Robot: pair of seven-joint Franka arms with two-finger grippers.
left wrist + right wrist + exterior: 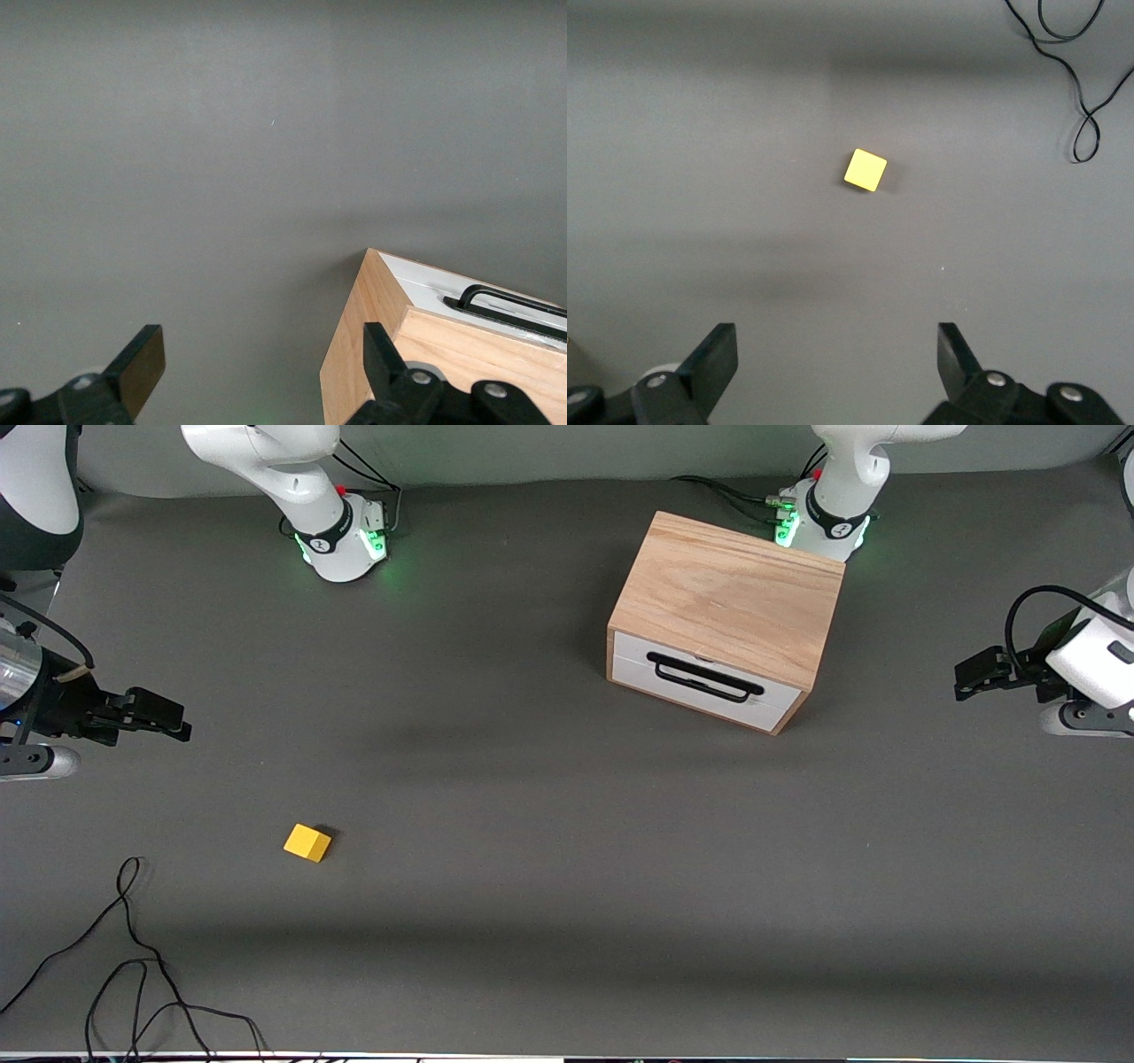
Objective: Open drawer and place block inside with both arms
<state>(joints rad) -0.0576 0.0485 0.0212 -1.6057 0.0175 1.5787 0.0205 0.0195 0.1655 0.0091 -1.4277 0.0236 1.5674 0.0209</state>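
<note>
The light oak cabinet (731, 602) stands toward the left arm's end of the table, close to that arm's base. Its drawer (704, 677) is closed, white front and black bar handle (704, 676) facing the front camera. The small yellow block (307, 842) lies on the grey mat toward the right arm's end, nearer the front camera. My right gripper (182, 724) hangs open and empty at that end of the table; its wrist view shows the block (866, 169) well clear of the fingers. My left gripper (961, 677) is open and empty beside the cabinet (443, 354), whose handle (509, 305) shows in its wrist view.
A loose black cable (133, 957) lies coiled on the mat near the front edge at the right arm's end, also in the right wrist view as a cable (1076, 80). The two green-lit bases (345, 536) stand along the back edge. Grey mat covers the table.
</note>
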